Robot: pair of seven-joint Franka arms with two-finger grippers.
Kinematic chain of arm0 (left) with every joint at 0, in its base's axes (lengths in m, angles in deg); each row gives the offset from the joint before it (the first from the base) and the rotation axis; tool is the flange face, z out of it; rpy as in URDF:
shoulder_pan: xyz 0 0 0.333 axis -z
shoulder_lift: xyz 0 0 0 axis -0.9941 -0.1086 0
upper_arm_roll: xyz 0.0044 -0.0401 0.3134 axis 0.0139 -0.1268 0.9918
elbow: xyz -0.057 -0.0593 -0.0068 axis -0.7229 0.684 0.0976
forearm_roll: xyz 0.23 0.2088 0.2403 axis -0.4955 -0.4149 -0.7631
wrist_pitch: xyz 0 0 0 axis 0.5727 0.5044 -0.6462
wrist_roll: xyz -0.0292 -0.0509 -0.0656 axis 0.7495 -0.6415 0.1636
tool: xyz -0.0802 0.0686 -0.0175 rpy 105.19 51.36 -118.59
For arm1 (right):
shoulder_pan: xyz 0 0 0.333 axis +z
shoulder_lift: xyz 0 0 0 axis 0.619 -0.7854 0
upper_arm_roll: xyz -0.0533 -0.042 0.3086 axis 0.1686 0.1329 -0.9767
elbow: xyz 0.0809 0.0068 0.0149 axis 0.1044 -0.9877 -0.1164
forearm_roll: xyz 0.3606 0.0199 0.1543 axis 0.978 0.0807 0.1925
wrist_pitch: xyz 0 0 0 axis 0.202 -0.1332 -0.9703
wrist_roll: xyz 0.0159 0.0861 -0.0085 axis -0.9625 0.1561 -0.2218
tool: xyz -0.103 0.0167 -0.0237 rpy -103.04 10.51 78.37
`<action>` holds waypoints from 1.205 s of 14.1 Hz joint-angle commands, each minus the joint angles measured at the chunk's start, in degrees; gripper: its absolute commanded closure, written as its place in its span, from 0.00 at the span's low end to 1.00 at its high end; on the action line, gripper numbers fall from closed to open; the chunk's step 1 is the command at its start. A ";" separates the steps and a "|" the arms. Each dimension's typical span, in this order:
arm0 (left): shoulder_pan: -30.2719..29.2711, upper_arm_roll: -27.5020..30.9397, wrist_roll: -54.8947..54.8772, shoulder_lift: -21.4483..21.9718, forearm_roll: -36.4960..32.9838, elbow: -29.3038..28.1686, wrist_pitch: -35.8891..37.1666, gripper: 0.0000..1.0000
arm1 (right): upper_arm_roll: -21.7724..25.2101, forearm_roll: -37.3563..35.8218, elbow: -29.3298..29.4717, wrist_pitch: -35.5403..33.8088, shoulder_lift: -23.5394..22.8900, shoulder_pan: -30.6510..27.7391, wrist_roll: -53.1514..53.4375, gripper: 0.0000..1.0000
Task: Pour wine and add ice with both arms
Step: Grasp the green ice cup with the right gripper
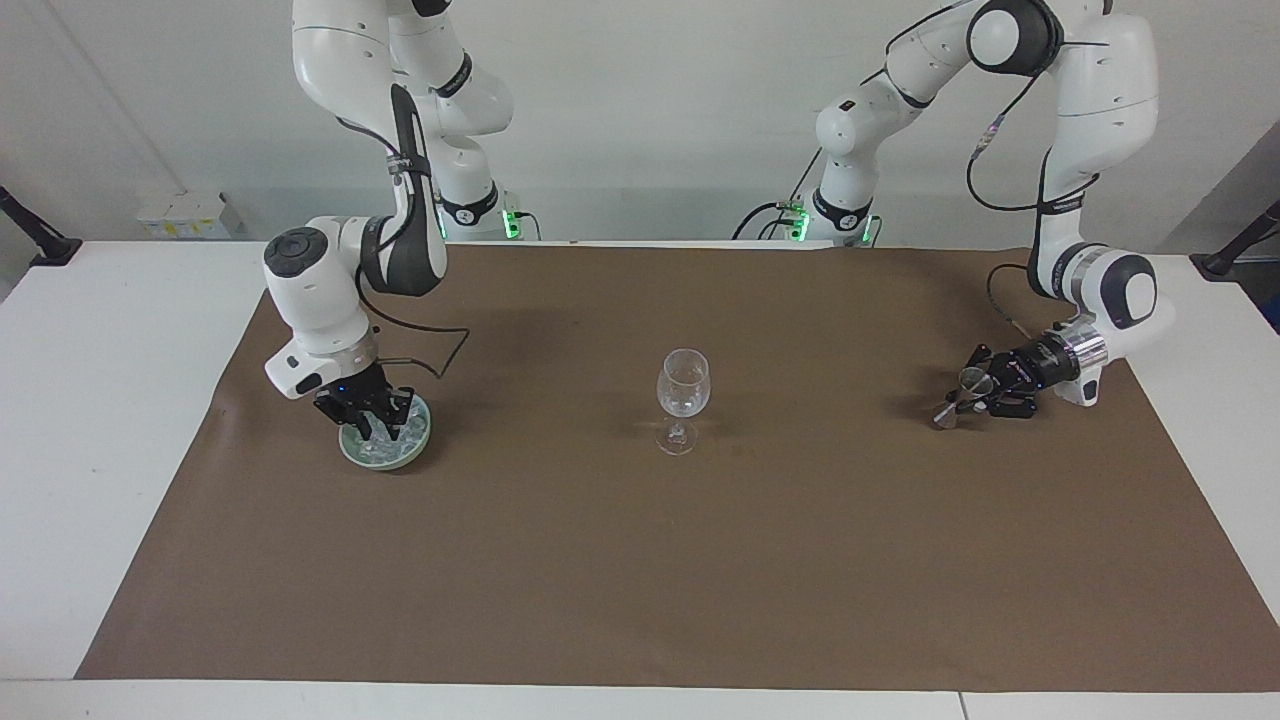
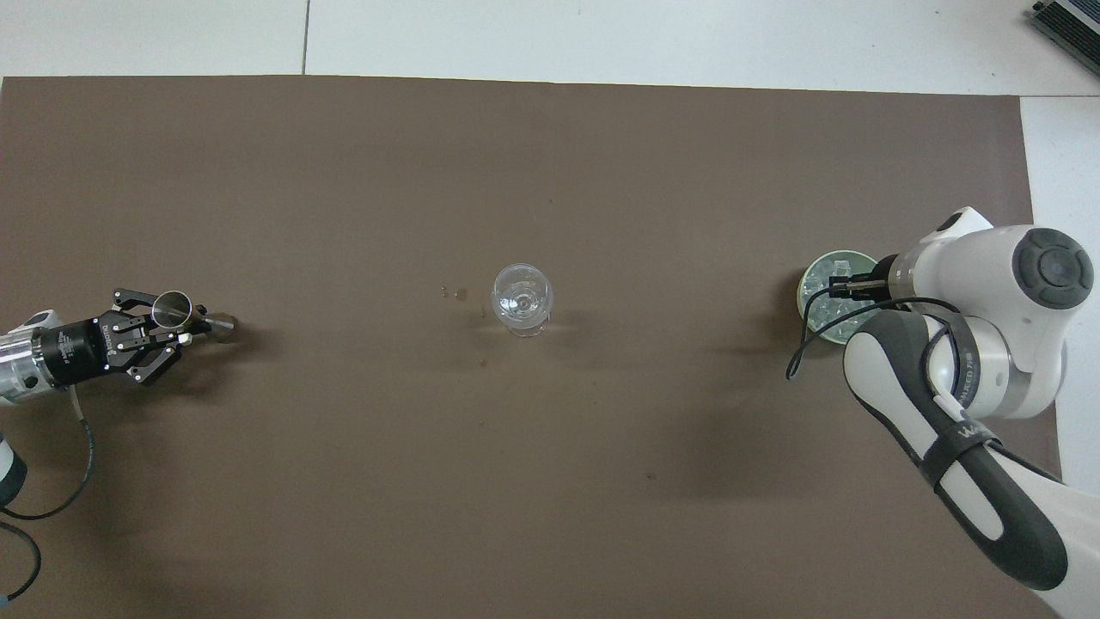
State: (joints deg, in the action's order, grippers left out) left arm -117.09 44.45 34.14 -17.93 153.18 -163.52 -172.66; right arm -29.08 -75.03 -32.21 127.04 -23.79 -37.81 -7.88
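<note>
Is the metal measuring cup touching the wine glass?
Apart. The overhead view shows bare brown mat between the metal measuring cup, in the left gripper, and the wine glass.

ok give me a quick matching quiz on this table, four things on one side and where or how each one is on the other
1 wine glass
2 green bowl
3 metal jigger
4 right hand

a gripped in the left hand
b upright at the middle of the mat
c down at the ice
d holding ice, toward the right arm's end of the table

Pairs: 1-b, 2-d, 3-a, 4-c
</note>
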 commanded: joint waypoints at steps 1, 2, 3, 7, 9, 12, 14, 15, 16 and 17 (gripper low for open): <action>-0.87 -0.45 0.56 -1.72 -1.33 2.12 1.75 1.00 | -0.22 0.52 -0.41 1.17 -0.21 -0.17 0.94 0.74; -0.87 -0.45 0.56 -1.72 -1.33 2.04 1.75 1.00 | -0.22 0.52 -0.41 1.00 -0.21 -0.17 0.94 0.77; -0.87 -0.45 0.47 -1.72 -1.33 2.04 1.75 1.00 | -0.22 0.52 -0.32 0.82 -0.21 -0.17 0.86 0.79; -0.87 -0.45 0.47 -1.81 -1.33 2.04 1.40 0.99 | -0.22 0.43 0.38 -0.93 -0.12 -0.08 0.86 0.89; -0.87 -0.45 0.47 -1.81 -1.33 2.04 1.13 0.94 | -0.13 0.52 1.52 -3.03 0.23 -0.08 0.86 0.95; -0.87 -0.45 0.38 -1.90 -1.33 2.04 1.04 0.89 | -0.13 0.43 4.15 -7.60 1.89 -0.08 0.86 1.00; -0.87 -0.45 0.03 -1.90 -1.33 2.04 0.96 0.88 | -0.31 0.52 6.35 -11.29 3.04 -0.08 1.12 1.00; -0.87 -0.45 0.03 -1.90 -1.33 2.12 0.78 0.87 | -0.48 0.52 7.66 -13.57 3.13 -0.08 1.82 1.00; -0.78 -0.45 0.03 -1.90 -1.33 2.12 0.61 0.85 | -0.66 0.52 8.90 -15.94 3.22 -0.08 2.43 1.00; -0.78 -0.45 0.03 -1.98 -1.42 2.12 0.52 0.85 | -1.01 0.52 10.04 -17.97 3.83 -0.08 3.05 1.00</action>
State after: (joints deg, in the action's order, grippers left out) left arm -117.10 44.44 34.07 -18.84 153.10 -162.80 -172.65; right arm -29.39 -75.04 -24.31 112.66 -20.63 -37.80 -6.86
